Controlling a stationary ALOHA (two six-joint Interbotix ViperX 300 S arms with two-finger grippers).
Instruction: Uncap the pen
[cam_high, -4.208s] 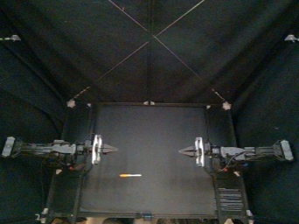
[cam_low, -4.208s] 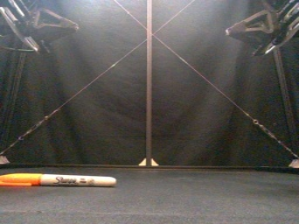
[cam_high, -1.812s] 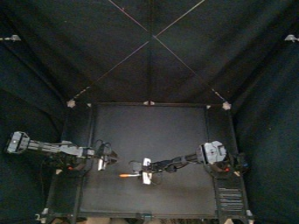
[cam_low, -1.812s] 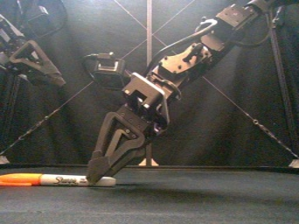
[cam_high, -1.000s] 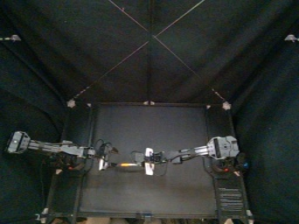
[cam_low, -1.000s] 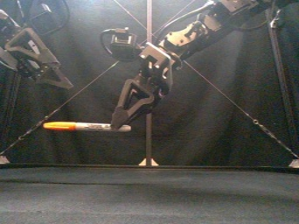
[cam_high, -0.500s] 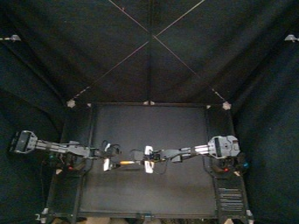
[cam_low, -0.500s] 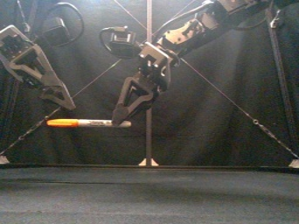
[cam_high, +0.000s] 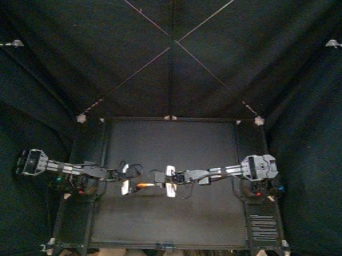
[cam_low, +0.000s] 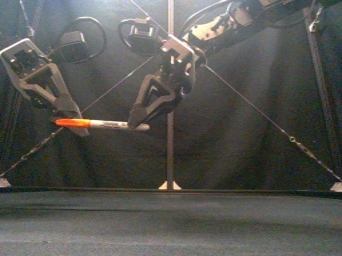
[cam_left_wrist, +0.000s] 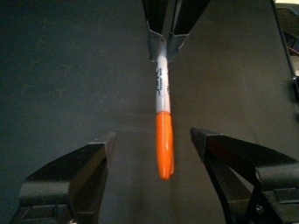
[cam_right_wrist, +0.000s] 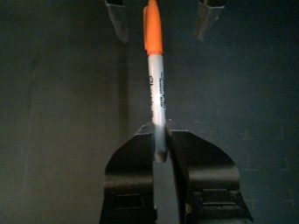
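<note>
Pen (cam_low: 102, 124) level in air, long axis L–R, orange cap (cam_low: 74, 122) pointing L; R gripper (cam_right_wrist: 160, 144) clamped on barrel end; L gripper (cam_left_wrist: 155, 147) spread astride cap, closer than 0.5 s ago.

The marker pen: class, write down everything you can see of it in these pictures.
The marker pen is slim, with a white barrel bearing dark print and an orange cap, still on. It lies roughly level in the air above the table. The right tool is shut on the barrel's bare end; the left tool stands open, its jaws flanking the cap without touching it.
</note>
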